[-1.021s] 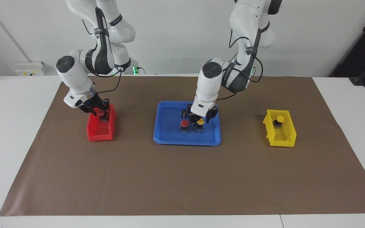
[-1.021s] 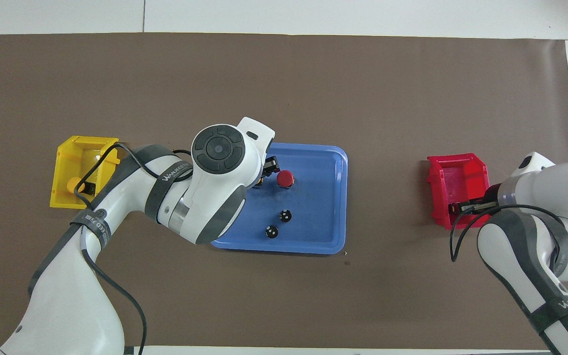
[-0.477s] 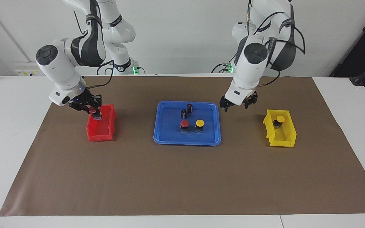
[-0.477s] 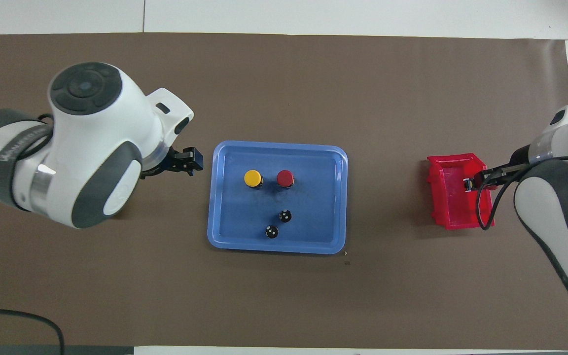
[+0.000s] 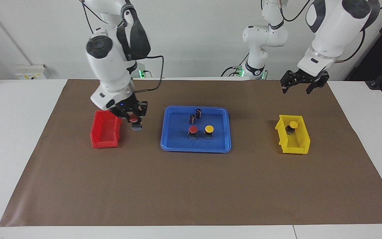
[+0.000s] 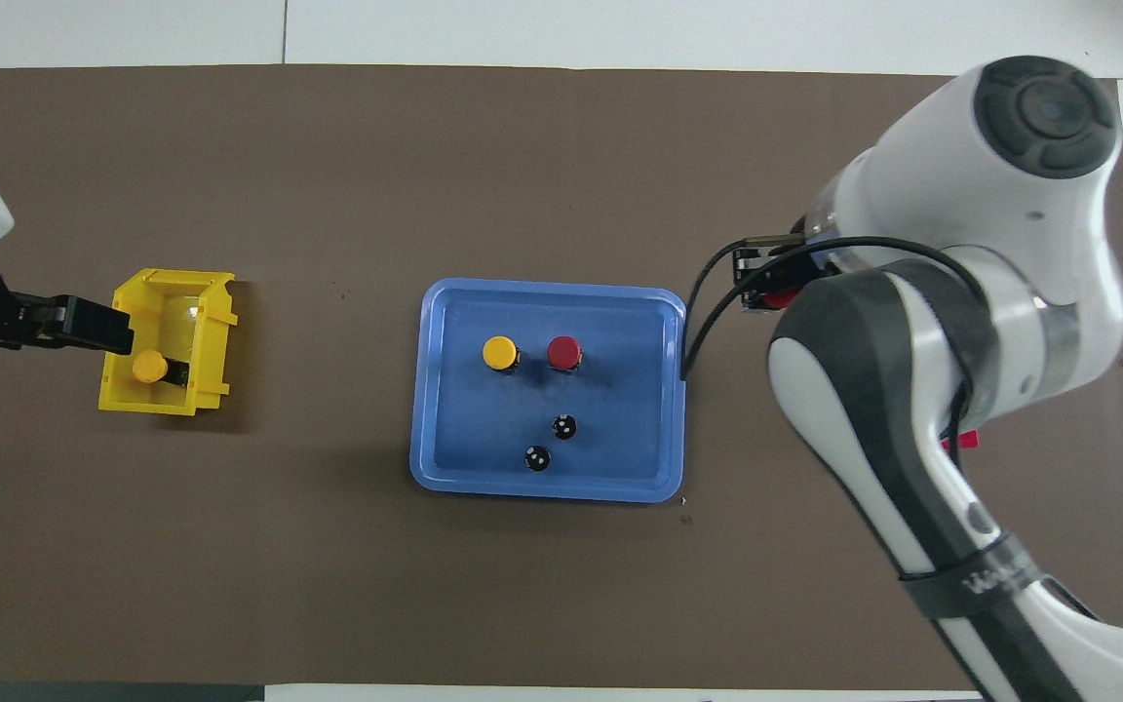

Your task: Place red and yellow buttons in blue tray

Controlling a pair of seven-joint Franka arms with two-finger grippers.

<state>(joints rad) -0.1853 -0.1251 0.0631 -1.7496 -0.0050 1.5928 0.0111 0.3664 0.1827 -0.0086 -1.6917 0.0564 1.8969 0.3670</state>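
Observation:
The blue tray (image 5: 196, 148) (image 6: 547, 493) sits mid-table. In it stand one red button (image 5: 193, 130) (image 6: 563, 352) and one yellow button (image 5: 209, 129) (image 6: 500, 352). My right gripper (image 5: 134, 119) (image 6: 768, 290) is shut on a second red button (image 5: 134, 120) (image 6: 780, 298) and holds it in the air between the red bin (image 5: 106, 134) and the tray. A second yellow button (image 5: 293, 125) (image 6: 148, 368) lies in the yellow bin (image 5: 293, 147) (image 6: 164, 402). My left gripper (image 5: 298, 88) (image 6: 98, 331) is open, empty and raised over the yellow bin's edge.
Two dark capless cylinders (image 5: 198, 113) (image 6: 564, 426) stand in the tray's half nearer to the robots. The red bin is at the right arm's end of the brown mat and the yellow bin at the left arm's end. The overhead view hides most of the red bin under the right arm.
My right gripper lifted the red button out of the red bin and carried it toward the tray. My left gripper let go of the yellow button in the tray, rose and swung over the yellow bin.

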